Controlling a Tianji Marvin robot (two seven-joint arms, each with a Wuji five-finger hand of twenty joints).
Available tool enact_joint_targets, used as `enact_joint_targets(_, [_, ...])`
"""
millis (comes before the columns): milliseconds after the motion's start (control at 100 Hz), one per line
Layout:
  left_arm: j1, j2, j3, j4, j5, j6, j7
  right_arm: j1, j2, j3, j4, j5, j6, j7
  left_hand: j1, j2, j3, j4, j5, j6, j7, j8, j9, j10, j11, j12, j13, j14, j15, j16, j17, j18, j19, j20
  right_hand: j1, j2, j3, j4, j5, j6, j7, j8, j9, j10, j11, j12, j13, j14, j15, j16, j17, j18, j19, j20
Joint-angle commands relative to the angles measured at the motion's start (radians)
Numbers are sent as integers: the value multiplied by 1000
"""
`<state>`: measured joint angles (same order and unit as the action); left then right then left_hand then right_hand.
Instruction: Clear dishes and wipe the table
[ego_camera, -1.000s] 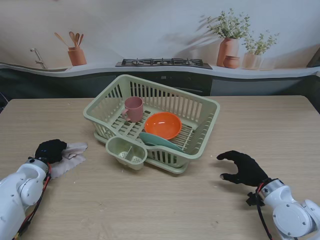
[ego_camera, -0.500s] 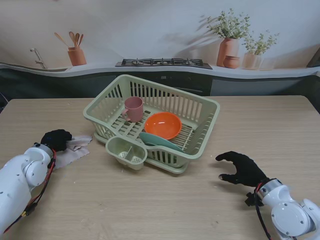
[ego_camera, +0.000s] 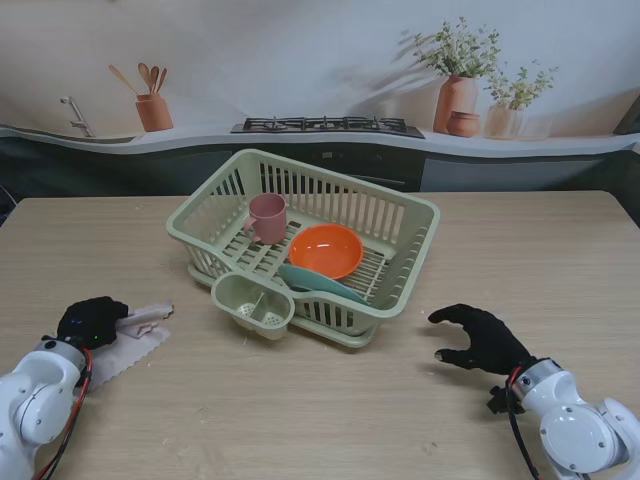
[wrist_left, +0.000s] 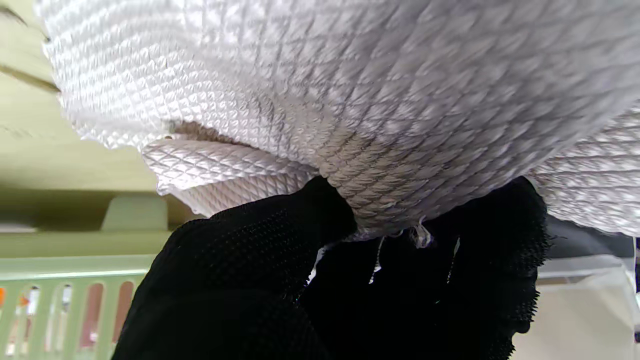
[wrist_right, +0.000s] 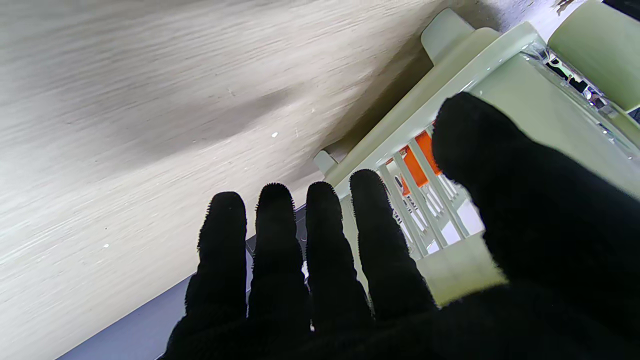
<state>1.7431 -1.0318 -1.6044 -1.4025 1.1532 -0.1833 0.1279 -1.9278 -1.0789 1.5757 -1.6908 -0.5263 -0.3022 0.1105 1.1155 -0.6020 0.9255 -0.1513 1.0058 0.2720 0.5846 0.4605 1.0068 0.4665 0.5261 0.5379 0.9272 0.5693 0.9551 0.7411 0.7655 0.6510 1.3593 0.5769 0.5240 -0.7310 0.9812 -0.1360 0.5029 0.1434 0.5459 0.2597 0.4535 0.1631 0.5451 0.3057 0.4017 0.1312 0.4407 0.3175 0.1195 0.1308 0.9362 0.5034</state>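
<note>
A white quilted cloth (ego_camera: 135, 335) lies on the wooden table at the near left, and my left hand (ego_camera: 90, 322) is shut on it. In the left wrist view the cloth (wrist_left: 325, 100) bunches over the black fingers (wrist_left: 250, 260). A green dish rack (ego_camera: 400, 215) stands mid-table and holds a pink cup (ego_camera: 267, 217), an orange bowl (ego_camera: 325, 250) and a teal plate (ego_camera: 320, 283). My right hand (ego_camera: 480, 340) hovers open at the near right of the rack, holding nothing. Its spread fingers (wrist_right: 320, 250) point toward the rack (wrist_right: 525, 90).
A small cutlery holder (ego_camera: 252, 305) hangs on the rack's near side. Behind the table (ego_camera: 560, 250) runs a printed kitchen backdrop with a stove, pots and plants.
My left hand first pushed the cloth away from me toward the rack, then pulled it back nearer to me and leftward. The right hand has barely moved.
</note>
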Motion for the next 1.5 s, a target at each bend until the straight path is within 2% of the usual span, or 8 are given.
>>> enact_joint_targets(0, [31, 2, -5, -7, -2, -8, -6, -3, 1, -3, -5, -1, 0, 19, 25, 26, 12, -17, 64, -18, 18, 0, 21, 16, 10, 24, 11, 79, 24, 14, 4, 47, 53, 25, -34, 10, -12, -17, -15, -8, 2, -7, -2, -14, -4, -8, -27, -14, 0, -12, -16, -34, -5, 5])
enact_joint_targets(160, [53, -1, -19, -9, 3, -15, 26, -3, 3, -1, -13, 0, -5, 30, 25, 26, 12, -17, 63, -18, 18, 1, 22, 16, 11, 23, 10, 80, 23, 13, 4, 47, 53, 27, -34, 10, -11, -17, -16, -8, 1, -7, -1, -14, -4, -8, -26, -15, 1, -12, -15, -35, -6, 7])
enact_joint_targets(310, [3, 3, 8, 50, 5, -14, 62, 1, 4, 0, -11, -3, -7, 32, 26, 25, 12, -17, 65, -22, 19, 1, 23, 14, 12, 23, 14, 78, 26, 14, 10, 47, 55, 28, -33, 12, -10, -17, -10, -7, 3, -6, 1, -13, -2, -7, -26, -15, 1, -12, -16, -36, -6, 8])
enact_joint_targets(610, [-252, 20, 150, 300, -33, -20, 118, 5, 4, 1, -6, -11, -10, 30, 25, 22, 12, -16, 67, -25, 19, 0, 27, 10, 13, 22, 20, 74, 29, 14, 18, 47, 58, 27, -32, 13, -8, -16, -12, -7, 6, -2, 0, -14, 2, -5, -27, -15, 2, -12, -16, -35, -6, 9])
enact_joint_targets(1000, [-602, 26, 462, 651, -172, -29, 181, 13, 6, -3, -9, -21, 2, 36, 26, 22, 11, -16, 67, -27, 18, -2, 27, 9, 13, 24, 18, 74, 28, 12, 17, 47, 59, 24, -33, 14, -7, -16, -11, -7, 8, -1, 2, -14, 2, -5, -26, -14, 3, -12, -15, -35, -6, 10])
enact_joint_targets(1170, [-570, 23, 407, 604, -172, -36, 144, 14, 4, -12, -3, -19, 16, 29, 26, 22, 11, -16, 67, -26, 16, -3, 29, 10, 14, 24, 21, 71, 30, 12, 17, 47, 59, 23, -33, 16, -7, -16, -10, -6, 8, 0, 2, -14, 3, -5, -25, -15, 3, -12, -14, -35, -6, 11])
enact_joint_targets(1290, [-465, 17, 291, 474, -161, -28, 78, 11, 2, -16, 0, -10, 23, 23, 24, 24, 13, -16, 66, -18, 17, -5, 26, 20, 12, 22, 17, 83, 28, 12, 12, 47, 58, 25, -30, 15, -6, -15, -9, -7, 8, -1, 5, -12, 4, -5, -21, -13, 5, -11, -9, -33, -3, 11])
enact_joint_targets(1490, [-291, 13, 156, 302, -99, -20, 56, 10, 0, -17, 6, -3, 22, 15, 23, 23, 13, -16, 66, -17, 20, -7, 27, 18, 14, 21, 19, 83, 29, 12, 15, 47, 58, 28, -31, 16, -7, -15, -9, -8, 8, -1, 5, -12, 5, -4, -22, -13, 4, -11, -11, -34, -2, 9])
